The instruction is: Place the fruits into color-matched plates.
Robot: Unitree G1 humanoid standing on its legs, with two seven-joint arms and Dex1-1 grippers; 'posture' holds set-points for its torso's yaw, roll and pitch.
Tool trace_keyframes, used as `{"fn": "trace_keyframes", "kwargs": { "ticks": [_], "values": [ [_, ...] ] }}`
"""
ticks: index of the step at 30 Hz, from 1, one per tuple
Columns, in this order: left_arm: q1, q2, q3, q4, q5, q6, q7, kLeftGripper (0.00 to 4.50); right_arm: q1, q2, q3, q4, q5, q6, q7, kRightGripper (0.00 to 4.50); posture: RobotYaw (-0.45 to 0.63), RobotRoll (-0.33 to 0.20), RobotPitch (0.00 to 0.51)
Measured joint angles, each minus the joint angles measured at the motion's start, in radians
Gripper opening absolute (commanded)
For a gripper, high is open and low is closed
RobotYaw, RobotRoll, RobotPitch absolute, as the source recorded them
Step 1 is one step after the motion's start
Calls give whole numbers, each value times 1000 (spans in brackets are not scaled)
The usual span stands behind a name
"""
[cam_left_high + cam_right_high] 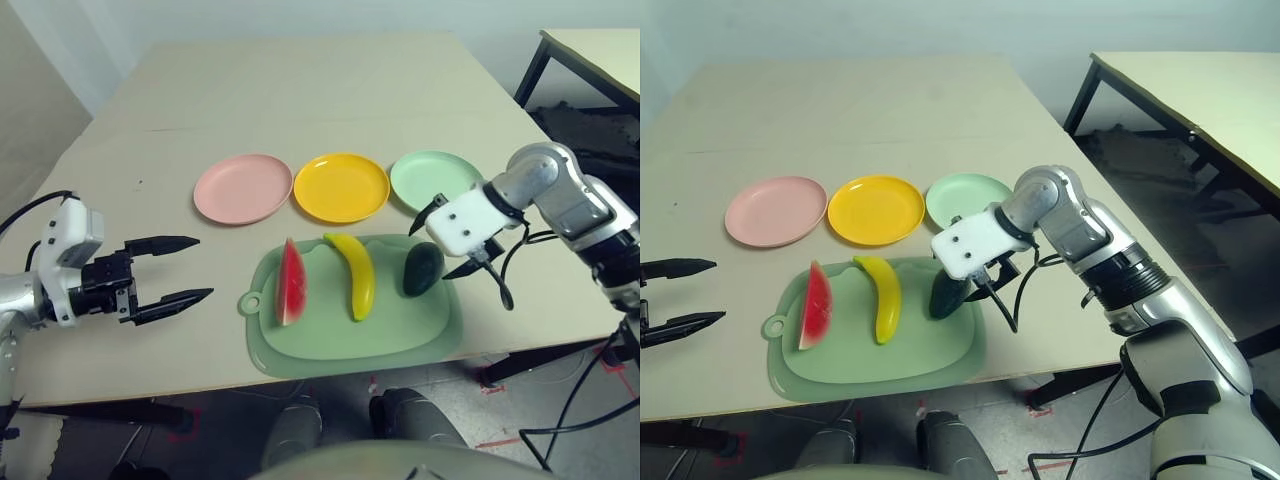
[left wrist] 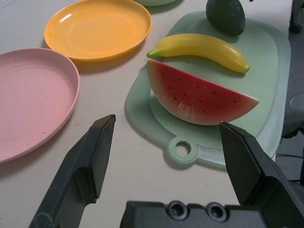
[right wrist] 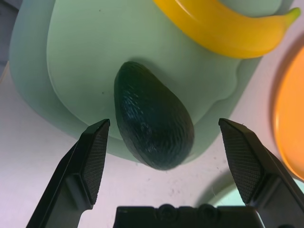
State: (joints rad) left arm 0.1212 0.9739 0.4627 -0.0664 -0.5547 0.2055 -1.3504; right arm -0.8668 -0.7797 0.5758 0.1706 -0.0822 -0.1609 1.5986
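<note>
Both jaws wide open, right gripper (image 3: 164,142) straddling avocado (image 3: 153,115)

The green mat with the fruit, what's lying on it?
On the green mat lie a watermelon wedge, a banana and an avocado. The mat surface beneath them is hidden.

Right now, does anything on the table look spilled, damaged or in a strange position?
Nothing stands out. The watermelon wedge, banana and avocado lie apart on the green mat, intact.
</note>
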Motion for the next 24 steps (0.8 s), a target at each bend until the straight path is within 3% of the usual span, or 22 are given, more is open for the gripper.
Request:
{"fn": "trace_keyframes", "kwargs": {
  "ticks": [23, 24],
  "values": [
    [-8, 1, 0, -1, 4, -1, -1, 4445, 47, 44, 0, 40, -108, -51, -14, 4500, 16, 0, 102],
    [-8, 1, 0, -1, 4, -1, -1, 4488, 47, 44, 0, 40, -111, -51, -13, 4356, 18, 0, 101]
  ]
}}
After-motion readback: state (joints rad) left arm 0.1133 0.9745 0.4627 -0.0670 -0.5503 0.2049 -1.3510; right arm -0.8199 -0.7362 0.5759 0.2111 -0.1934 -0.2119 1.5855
